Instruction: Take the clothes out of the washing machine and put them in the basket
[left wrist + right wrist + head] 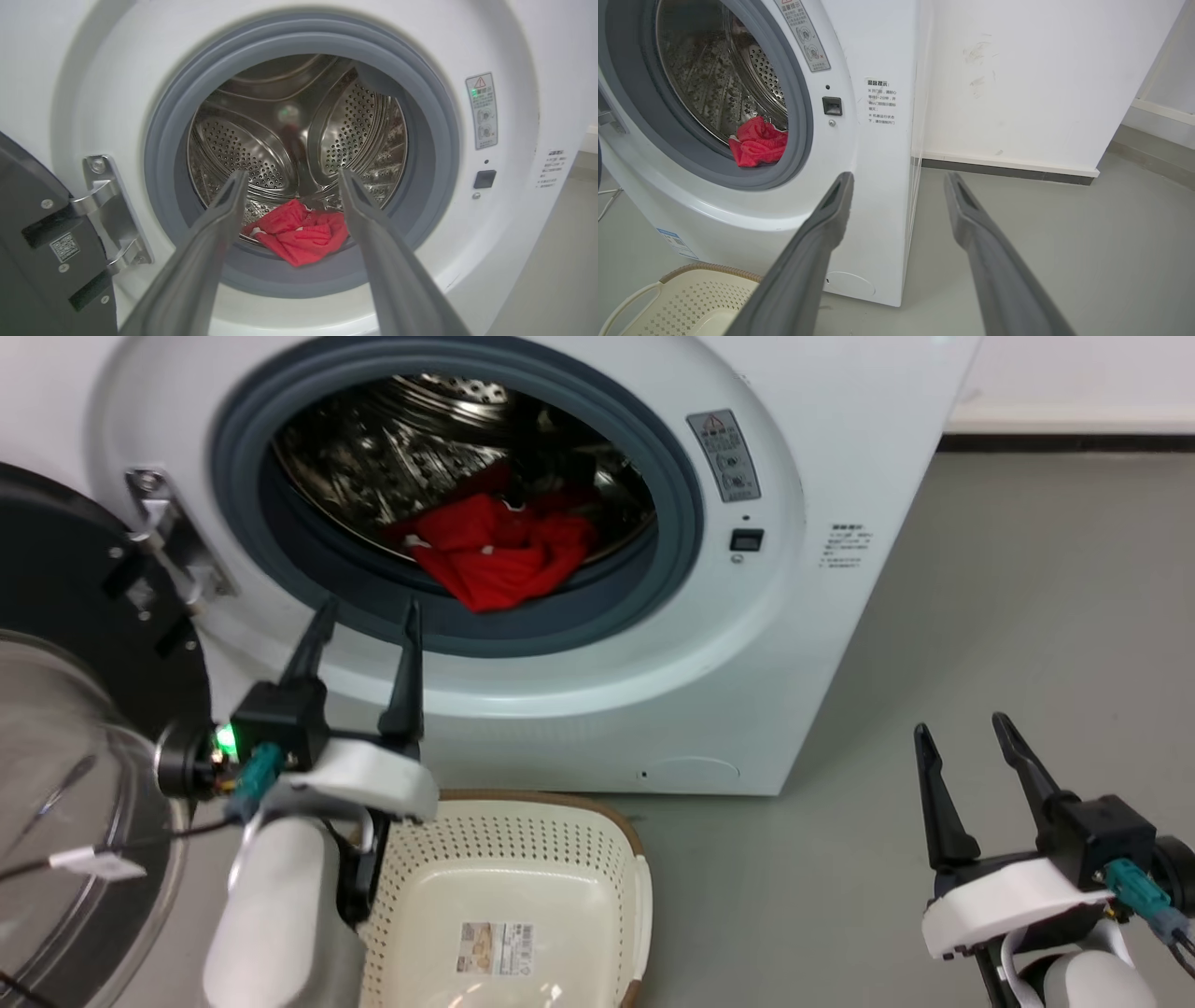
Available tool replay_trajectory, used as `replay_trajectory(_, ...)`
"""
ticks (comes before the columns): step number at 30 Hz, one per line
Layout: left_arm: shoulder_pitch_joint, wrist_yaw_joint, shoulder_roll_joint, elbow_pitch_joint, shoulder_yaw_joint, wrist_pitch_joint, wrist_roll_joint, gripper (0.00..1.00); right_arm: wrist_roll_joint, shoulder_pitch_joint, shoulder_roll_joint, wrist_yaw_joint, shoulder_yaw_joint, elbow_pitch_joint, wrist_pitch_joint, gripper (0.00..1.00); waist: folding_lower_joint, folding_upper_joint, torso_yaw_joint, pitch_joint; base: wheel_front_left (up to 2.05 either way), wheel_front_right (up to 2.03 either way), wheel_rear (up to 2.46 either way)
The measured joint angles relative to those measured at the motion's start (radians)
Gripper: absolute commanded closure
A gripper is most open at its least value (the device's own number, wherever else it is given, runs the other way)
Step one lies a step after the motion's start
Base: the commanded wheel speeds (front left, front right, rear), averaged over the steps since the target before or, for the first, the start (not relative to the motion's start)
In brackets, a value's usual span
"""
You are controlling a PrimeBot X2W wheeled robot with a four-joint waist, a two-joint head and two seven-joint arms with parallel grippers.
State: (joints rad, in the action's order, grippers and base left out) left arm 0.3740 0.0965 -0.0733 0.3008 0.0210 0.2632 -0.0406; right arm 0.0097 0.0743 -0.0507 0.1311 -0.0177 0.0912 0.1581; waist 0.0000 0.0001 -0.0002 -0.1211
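The clothes [495, 555]: a red heap lying at the front bottom of the steel drum [392, 439] of the washing machine [747, 663], with one fold hanging over the drum's lip onto the grey seal [674, 523].

Left gripper [370, 609]: fingers spread well apart, nothing between them. In the head view its tips stand outside the drum, in front of the lower left part of the grey seal, below and to the left of the clothes and apart from them. In the left wrist view the fingers point into the porthole, and the red heap shows in the gap between them, farther in than the tips.

Right gripper [962, 724]: fingers likewise parted, holding nothing. It hangs low over the grey floor [1027, 616] to the right of the machine, well apart from the clothes. In the right wrist view the heap lies far to the left of its fingers, which point past the machine's front right corner.

The basket [523, 835]: on the floor just before the machine, beneath the porthole and partly under the left arm; a printed label shows on its bottom.

The door [65, 616]: swung open to the left on its metal hinge [173, 537].
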Motion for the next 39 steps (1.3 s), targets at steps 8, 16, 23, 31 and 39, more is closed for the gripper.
replay_trajectory(8, 0.24, -0.012, -0.059, 0.16, -0.026, 0.0, 0.01, 0.0, 0.022, 0.053, -0.001, 0.0, 0.032, -0.011, 0.009, 0.0, 0.0001, 0.0, -0.073, -0.113, 0.0, 0.0, 0.0)
replay_trajectory(16, 0.476, 0.0, -0.133, 0.392, -0.03, -0.058, 0.002, 0.0, 0.067, 0.119, -0.001, 0.0, 0.076, 0.032, 0.048, 0.0, 0.0001, 0.0, -0.157, -0.24, 0.0, 0.0, 0.0)
replay_trajectory(23, 0.644, 0.018, -0.191, 0.571, -0.021, -0.19, -0.016, 0.0, 0.108, 0.177, -0.001, 0.0, 0.12, 0.086, 0.081, 0.0, 0.0002, 0.0, -0.221, -0.34, 0.0, 0.0, 0.0)
replay_trajectory(31, 0.764, 0.031, -0.219, 0.746, 0.004, -0.378, -0.069, 0.0, 0.141, 0.217, -0.001, 0.0, 0.166, 0.144, 0.098, 0.0, 0.0002, 0.0, -0.266, -0.398, 0.0, 0.0, 0.0)
replay_trajectory(39, 0.836, 0.033, -0.242, 0.866, 0.04, -0.597, -0.094, 0.56, 0.167, 0.243, -0.001, 0.0, 0.197, 0.174, 0.103, 0.0, 0.0001, 0.0, -0.28, -0.418, 0.0, 0.0, 0.0)
